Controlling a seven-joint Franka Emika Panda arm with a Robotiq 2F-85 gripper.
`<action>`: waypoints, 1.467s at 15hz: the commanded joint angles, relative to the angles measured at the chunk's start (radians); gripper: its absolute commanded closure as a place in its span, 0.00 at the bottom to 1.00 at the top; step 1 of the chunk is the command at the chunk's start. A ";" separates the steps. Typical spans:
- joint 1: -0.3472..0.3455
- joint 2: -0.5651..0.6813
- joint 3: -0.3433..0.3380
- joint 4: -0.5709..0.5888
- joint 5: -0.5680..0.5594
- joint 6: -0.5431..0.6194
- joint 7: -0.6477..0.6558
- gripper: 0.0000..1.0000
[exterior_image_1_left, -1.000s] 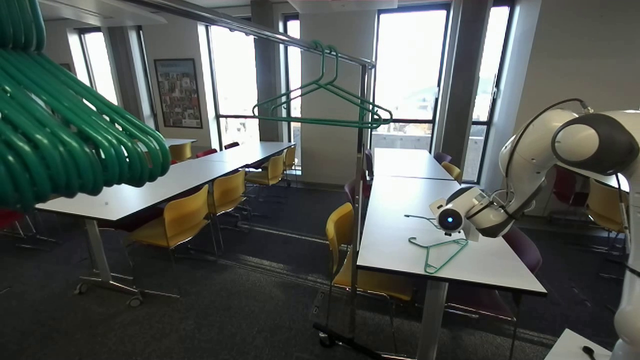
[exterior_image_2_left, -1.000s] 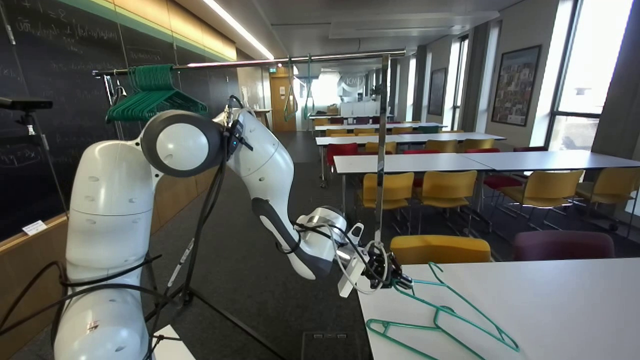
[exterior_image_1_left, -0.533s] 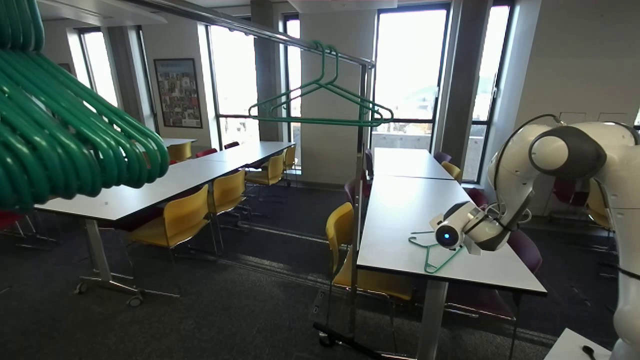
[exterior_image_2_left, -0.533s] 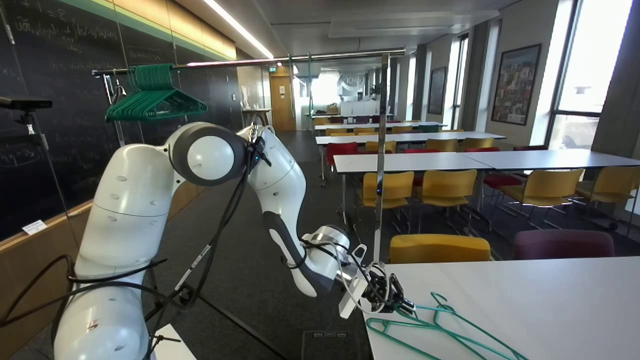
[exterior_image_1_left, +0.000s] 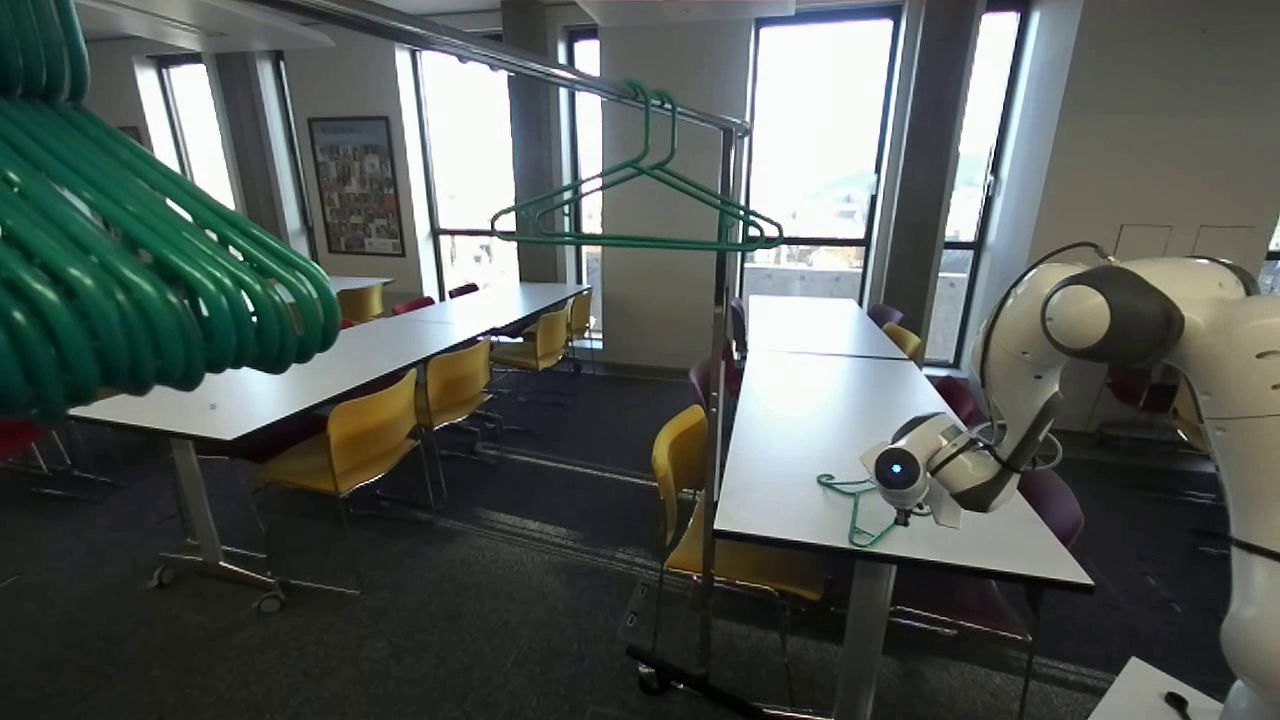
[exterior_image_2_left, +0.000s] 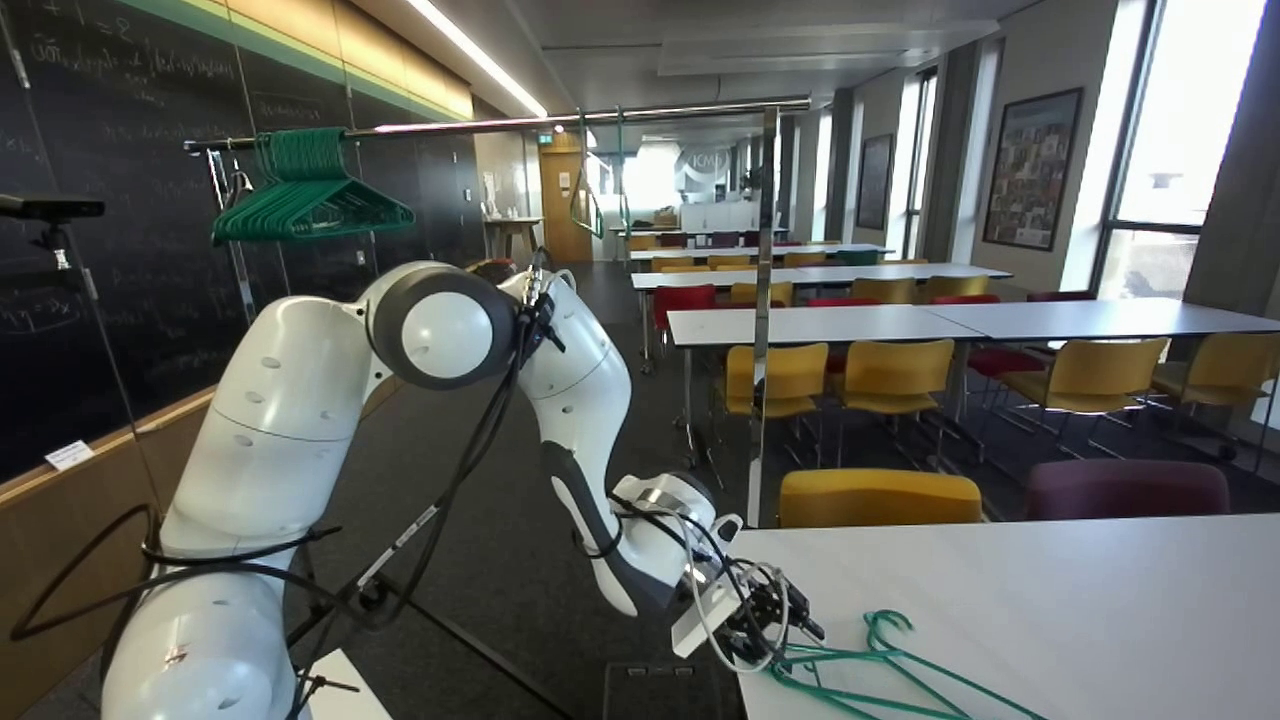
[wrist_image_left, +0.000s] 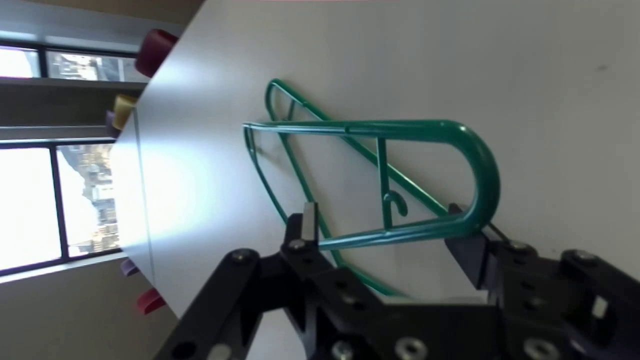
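Windows (exterior_image_1_left: 823, 130) blazed beyond a white table (exterior_image_1_left: 800, 420) in an exterior view, a clothes rail (exterior_image_1_left: 560, 75) slanting across, two green hangers (exterior_image_1_left: 640, 241) dangling from it. Down low, my arm (exterior_image_1_left: 1095, 320) leaned over the white table, its end covering part of a lower hanger (exterior_image_1_left: 856, 520).

Next, in an exterior view, a chalkboard (exterior_image_2_left: 150, 310) ran along one side, and there was the gripper (exterior_image_2_left: 815, 628), pitched down by the table's edge, green frames (exterior_image_2_left: 880, 654) overlapping just beyond its tips.

Wrist view, and in close: jaws well parted, nothing clenched. The upper hanger (wrist_image_left: 410, 129) lay crosswise over the lower one on the table, its rounded end right at one jaw, its sloping arm spanning the gap; whether it touched, I couldn't tell. To my eye, the step in hand was close work on that upper hanger, with no grip on it. Any move called for lining the jaws up on a single bar, or backing off cleanly, without snagging the frame underneath. As for looks: glossy green, plastic-looking, slim round tubing, a long narrow triangle with a short strut and a tiny curled hook inside, near end seemingly tilted upward
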 joint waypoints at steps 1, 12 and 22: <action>-0.076 -0.016 0.019 0.016 0.150 0.211 -0.157 0.00; -0.424 -0.180 0.433 -0.320 1.071 0.389 -0.877 0.00; -0.169 -0.570 0.357 -0.338 1.607 0.011 -1.122 0.00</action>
